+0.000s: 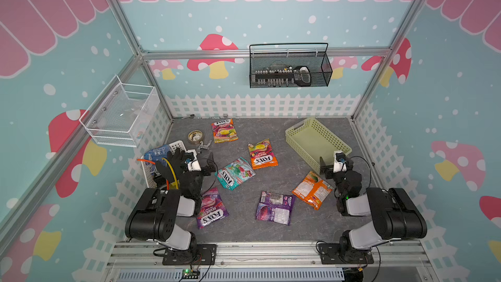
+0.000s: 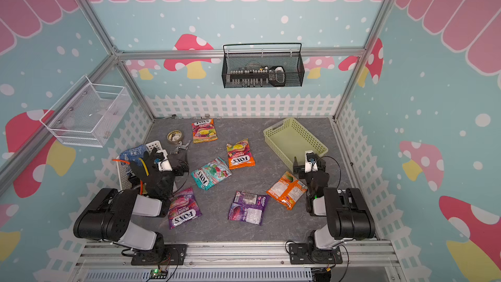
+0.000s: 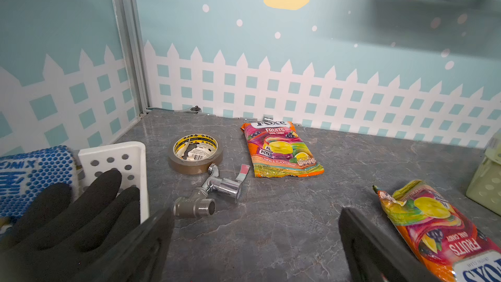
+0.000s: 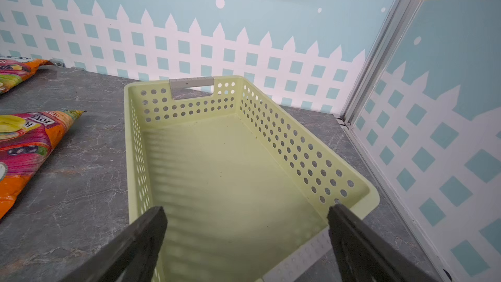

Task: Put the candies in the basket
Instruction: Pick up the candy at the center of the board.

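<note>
Candies lie loose on the table, none inside the basket [image 1: 328, 124] in both top views. We judge the right gripper [image 1: 324, 168], at the basket's near end, closest to the orange bag [image 1: 311, 189] just below it, long axis slanted. Left wrist: left gripper [image 3: 256, 242] spread, empty. Right wrist: jaws wide over the probably bare basket floor.

Pale blue walls [image 1: 271, 23] carry pink awning scallops, red mushrooms and a white picket fence [image 1: 257, 105], framed by aluminium rails [image 1: 265, 51] around the grey marbled table [image 1: 271, 229].
</note>
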